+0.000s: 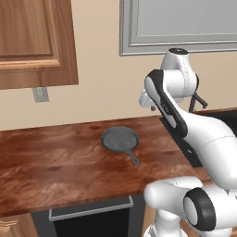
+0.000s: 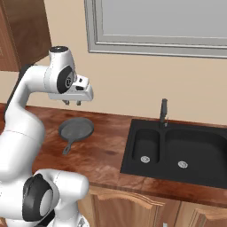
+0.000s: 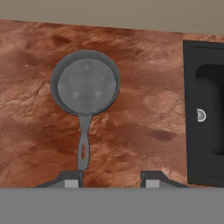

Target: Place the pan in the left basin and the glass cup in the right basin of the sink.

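The pan (image 3: 86,85), a round dark grey skillet, lies flat on the wooden counter (image 3: 144,65), left of the sink (image 2: 173,175). In the hand view its short handle (image 3: 83,148) points toward my left fingertip. My gripper (image 3: 111,180) hovers well above the counter, open with nothing between its fingers, and looks down at the pan (image 2: 76,128). In the right base view the gripper (image 2: 72,103) hangs just above the pan's far side. The left basin (image 2: 148,139) and the wider right basin (image 2: 199,146) are black and hold nothing. The glass cup is out of view.
A slim dark faucet (image 2: 163,111) stands at the sink's back edge. A wooden wall cabinet (image 1: 32,41) hangs at the upper left, with a grey-framed window (image 2: 155,26) behind the sink. A wall outlet (image 1: 40,94) sits below the cabinet. Bare counter surrounds the pan (image 1: 121,140).
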You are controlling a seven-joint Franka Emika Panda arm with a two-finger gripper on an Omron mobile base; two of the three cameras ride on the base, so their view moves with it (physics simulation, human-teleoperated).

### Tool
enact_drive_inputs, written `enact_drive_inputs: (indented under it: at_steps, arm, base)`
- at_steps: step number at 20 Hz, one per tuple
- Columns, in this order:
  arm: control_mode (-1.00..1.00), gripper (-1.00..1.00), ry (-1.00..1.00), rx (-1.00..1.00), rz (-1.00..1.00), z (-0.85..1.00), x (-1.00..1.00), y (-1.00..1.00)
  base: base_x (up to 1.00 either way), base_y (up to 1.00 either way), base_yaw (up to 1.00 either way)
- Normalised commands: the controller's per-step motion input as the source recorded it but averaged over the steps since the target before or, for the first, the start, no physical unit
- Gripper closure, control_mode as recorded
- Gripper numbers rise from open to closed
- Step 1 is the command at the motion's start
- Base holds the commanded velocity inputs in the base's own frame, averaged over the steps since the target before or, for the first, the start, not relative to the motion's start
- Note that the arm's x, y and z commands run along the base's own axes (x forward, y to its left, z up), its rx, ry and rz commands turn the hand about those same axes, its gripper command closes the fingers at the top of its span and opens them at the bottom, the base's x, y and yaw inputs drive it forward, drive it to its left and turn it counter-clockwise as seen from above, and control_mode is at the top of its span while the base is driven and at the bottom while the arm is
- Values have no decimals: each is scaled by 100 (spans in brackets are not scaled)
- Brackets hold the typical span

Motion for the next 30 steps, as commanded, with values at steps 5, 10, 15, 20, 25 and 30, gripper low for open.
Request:
enact_drive_inputs:
  at_steps: [5,10,15,20,25,30]
  arm:
    - [-100,-100,0,-1,0,-1,-7,2]
    - [-100,-100,0,0,0,-11,-5,12]
    - [-100,-100,0,2,0,-16,-9,21]
    - [-100,-100,0,3,0,-23,-6,22]
    - [-100,-100,0,1,0,-24,-1,18]
    - [-100,-100,0,0,0,-19,4,10]
  base:
    - [0,0,0]
    - [0,0,0]
    - [0,0,0]
    - [0,0,0]
    - [0,0,0]
    - [0,0,0]
